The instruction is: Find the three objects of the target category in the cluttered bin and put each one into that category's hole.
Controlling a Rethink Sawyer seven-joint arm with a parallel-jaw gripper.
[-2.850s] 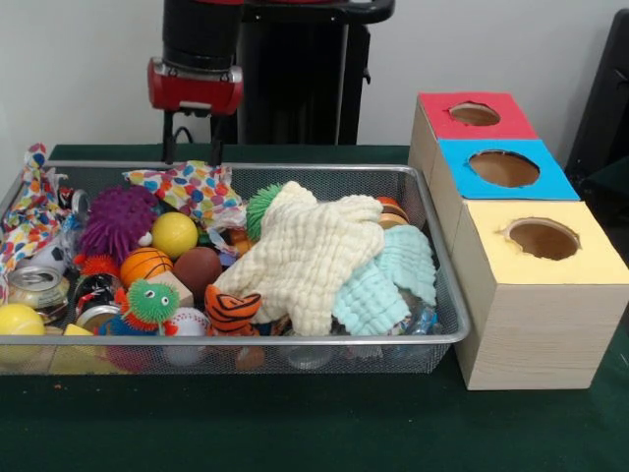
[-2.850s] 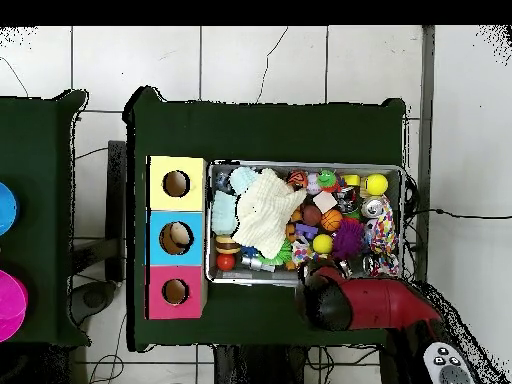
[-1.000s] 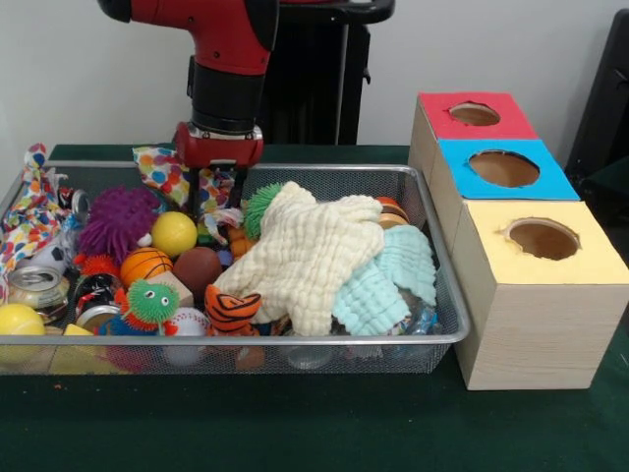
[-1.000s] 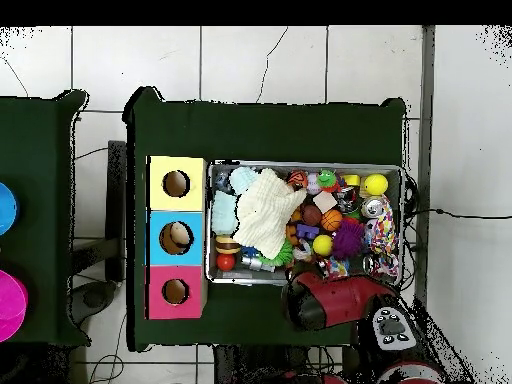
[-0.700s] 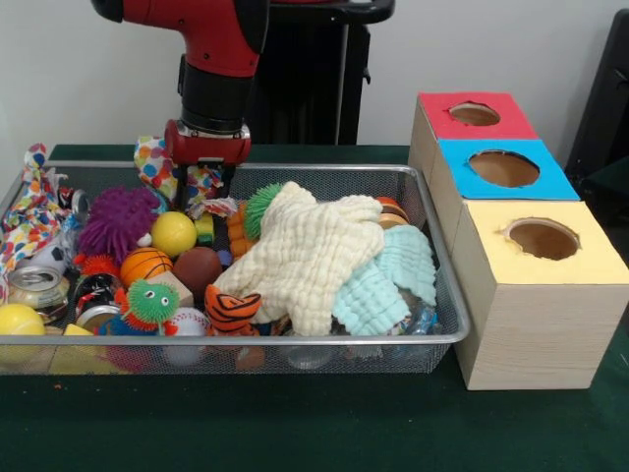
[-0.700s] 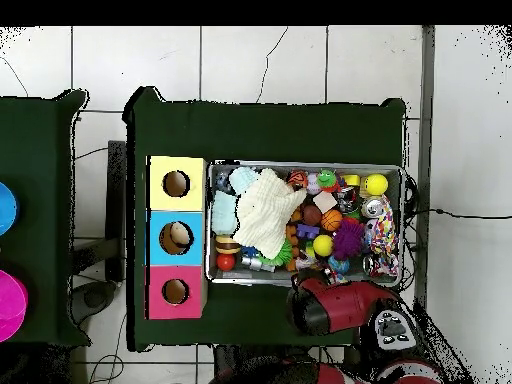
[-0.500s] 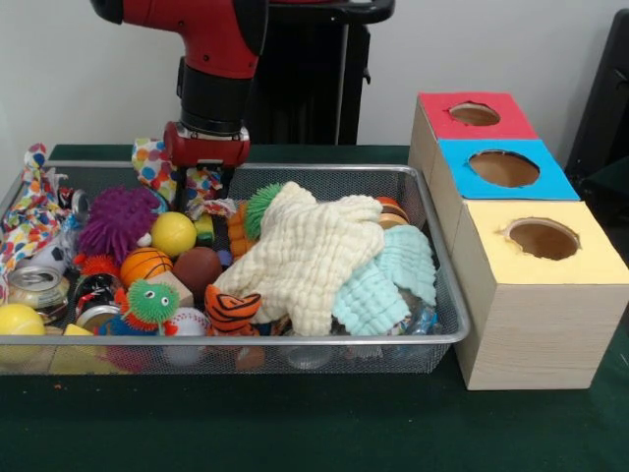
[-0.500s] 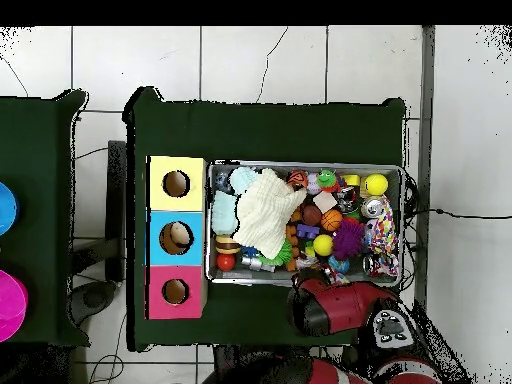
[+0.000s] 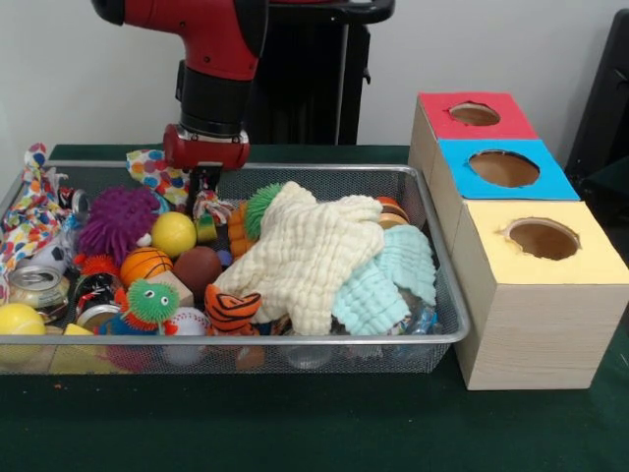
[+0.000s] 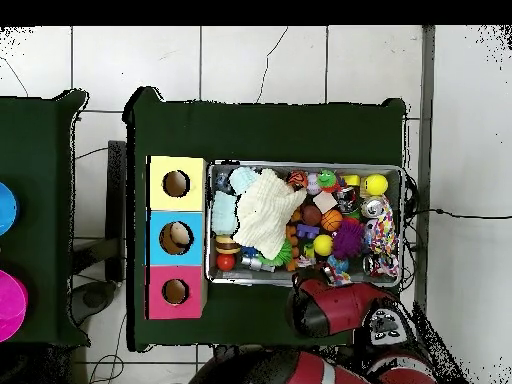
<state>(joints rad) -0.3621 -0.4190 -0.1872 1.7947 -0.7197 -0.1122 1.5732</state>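
Note:
My gripper [image 9: 203, 185] hangs over the back left of the mesh bin [image 9: 295, 339], under the red wrist [image 9: 204, 147]. It looks shut on a polka-dot cloth [image 9: 155, 168], which bunches up to its left, with a strip dangling below. A cream waffle cloth [image 9: 305, 251] and a mint cloth [image 9: 388, 275] lie in the bin's right half. The red-topped box [image 9: 474, 114], blue-topped box [image 9: 503, 167] and yellow-topped box [image 9: 543, 238] each have a hole. In the overhead view the arm [image 10: 335, 305] covers the gripper at the bin's [image 10: 300, 166] bottom edge.
Toys crowd the bin's left half: a purple spiky ball [image 9: 118, 221], a yellow ball [image 9: 174, 234], a small basketball [image 9: 144, 264], a brown ball [image 9: 199, 267], a tiger-striped toy [image 9: 231, 308] and a can [image 9: 34, 285]. Another patterned cloth [image 9: 29, 211] drapes over the left rim.
The gripper came down onto the flat polka-dot cloth and bunched it up. Over the last half second the raised cloth sagged lower and spread to the left; the wrist barely moved.

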